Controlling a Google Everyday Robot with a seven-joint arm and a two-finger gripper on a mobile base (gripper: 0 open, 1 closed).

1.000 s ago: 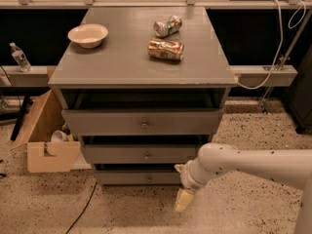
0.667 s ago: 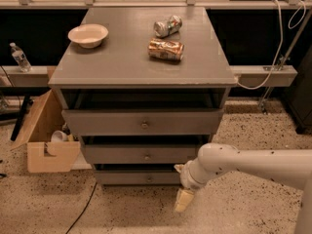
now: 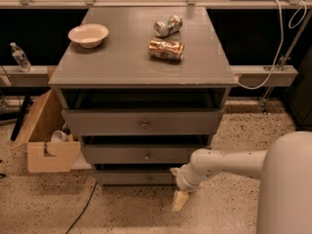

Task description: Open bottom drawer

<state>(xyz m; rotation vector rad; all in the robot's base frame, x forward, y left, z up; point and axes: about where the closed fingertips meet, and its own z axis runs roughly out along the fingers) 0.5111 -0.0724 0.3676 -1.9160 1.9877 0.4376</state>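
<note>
Looking at the grey cabinet (image 3: 122, 67), I count three drawers, each with one round knob at its centre. The bottom drawer (image 3: 126, 178) is the slimmest and sits at the cabinet's foot, just above the speckled floor (image 3: 126, 213); its front is not drawn out past the middle drawer (image 3: 117, 155) above it. The top drawer (image 3: 112, 123) is the tallest of the three.

My one gripper (image 3: 178, 194) hangs low at the cabinet's front right corner, just beside the right end of the bottom drawer and to the right of its knob (image 3: 149, 179). It is released, and it holds nothing that I can see. The white arm (image 3: 229, 162) reaches in from the cabinet's right.

On the cabinet's top lie two crushed cans (image 3: 166, 49) toward the back right, and one pale bowl (image 3: 88, 35) at the back left. Left of the cabinet stand one cardboard box (image 3: 46, 143) and, farther back, one water bottle (image 3: 20, 57).

Against a second ago, the gripper is lower; drawers and tabletop things all sit about where they were.
</note>
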